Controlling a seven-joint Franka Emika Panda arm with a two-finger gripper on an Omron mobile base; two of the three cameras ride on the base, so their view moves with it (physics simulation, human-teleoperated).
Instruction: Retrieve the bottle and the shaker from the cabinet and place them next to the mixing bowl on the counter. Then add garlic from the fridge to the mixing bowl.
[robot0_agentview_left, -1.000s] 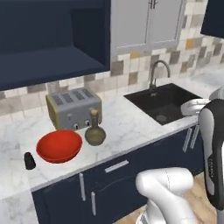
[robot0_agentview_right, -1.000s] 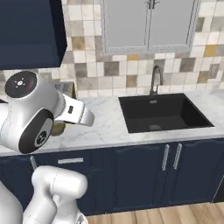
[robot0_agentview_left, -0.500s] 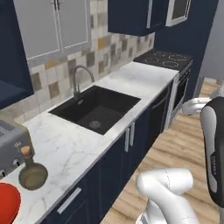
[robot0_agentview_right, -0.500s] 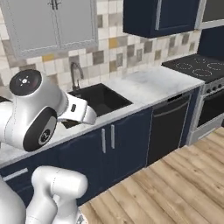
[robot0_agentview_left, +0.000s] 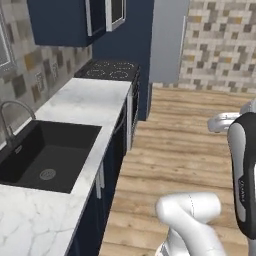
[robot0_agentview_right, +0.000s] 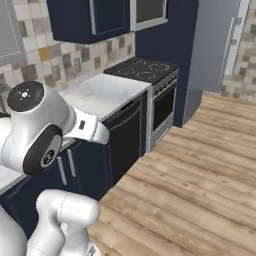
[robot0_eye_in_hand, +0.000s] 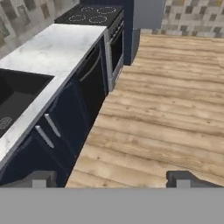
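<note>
The white marble counter (robot0_agentview_left: 80, 102) runs along the left, also in the hand view (robot0_eye_in_hand: 57, 41) and the right base view (robot0_agentview_right: 102, 92). A tall grey fridge (robot0_agentview_left: 169, 40) stands past the cooktop, door shut, and shows again from the other side (robot0_agentview_right: 215, 45). My gripper (robot0_eye_in_hand: 113, 179) is open, its two dark fingertips (robot0_eye_in_hand: 41, 178) wide apart with nothing between them, hanging over the wooden floor beside the navy base cabinets. The bottle, the shaker, the mixing bowl, the garlic and the cabinet are out of view.
A black sink (robot0_agentview_left: 42, 155) with a curved tap is set into the counter at the left. A black cooktop (robot0_agentview_left: 109, 70) over an oven (robot0_agentview_right: 162, 107) ends the counter run. Navy wall cupboards (robot0_agentview_left: 65, 20) hang above. Wooden floor (robot0_agentview_left: 185, 145) stretches to the right.
The whole picture has swung right as the base turned. Toaster, red bowl and bottle have left the views; cooktop, fridge and floor have come in. The gripper stays open.
</note>
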